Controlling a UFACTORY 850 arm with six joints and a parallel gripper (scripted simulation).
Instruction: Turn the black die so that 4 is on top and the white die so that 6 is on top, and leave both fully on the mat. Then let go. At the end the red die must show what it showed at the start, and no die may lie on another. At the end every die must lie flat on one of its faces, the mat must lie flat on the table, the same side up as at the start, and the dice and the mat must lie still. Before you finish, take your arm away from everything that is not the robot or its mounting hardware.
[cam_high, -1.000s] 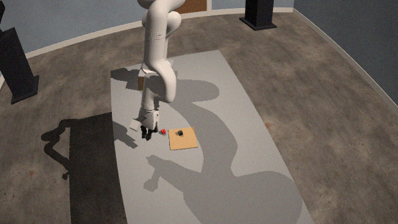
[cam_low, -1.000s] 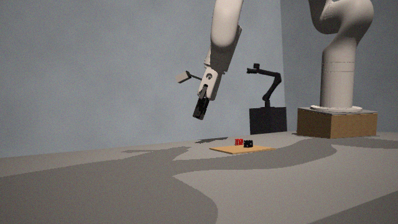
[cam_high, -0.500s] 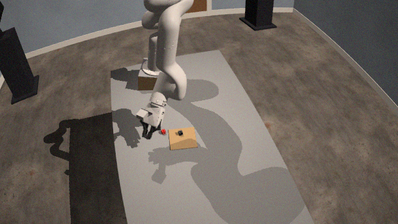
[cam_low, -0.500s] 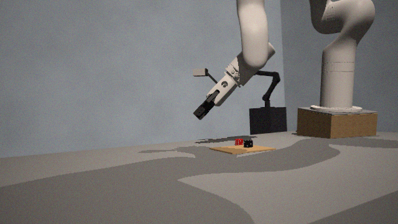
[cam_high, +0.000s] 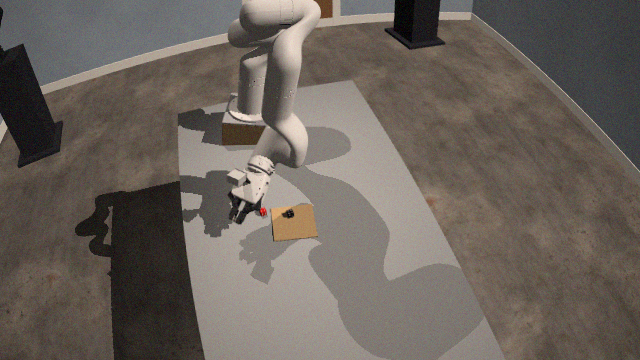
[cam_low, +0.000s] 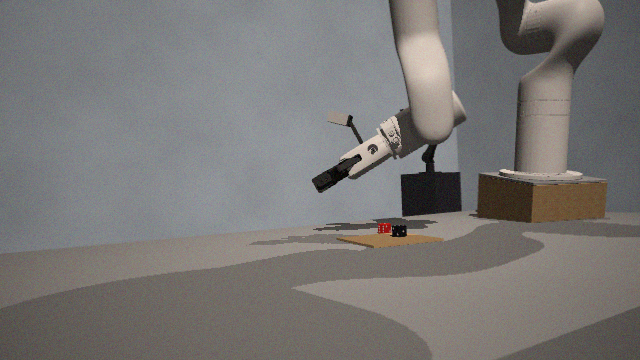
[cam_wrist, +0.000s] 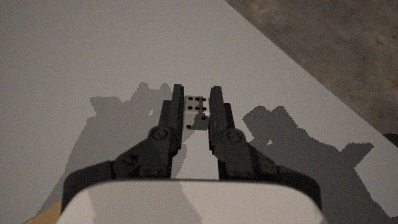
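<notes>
Up in the air, the white die (cam_wrist: 196, 112) is held tight between the two dark fingers of the gripper (cam_wrist: 196, 107). A face with six dots is seen on its far side in the wrist view, and two more dots are seen on a lower face. The gripper (cam_low: 324, 181) is tilted down and is kept well above the table (cam_low: 150, 280).

The brown mat (cam_high: 295, 226) is laid flat on the table. The black die (cam_high: 289, 213) is set on the mat, near its far edge. Its top dots are too small to be read. The red die (cam_high: 263, 212) is placed just beside the mat, off its edge, on the side toward the gripper (cam_high: 239, 214). From the side, the red die (cam_low: 384, 228) and the black die (cam_low: 399, 230) are seen close together, but apart.

Behind the mat, the arm is fixed on a brown box (cam_low: 542, 200). A dark stand (cam_low: 431, 192) is seen past the mat.
</notes>
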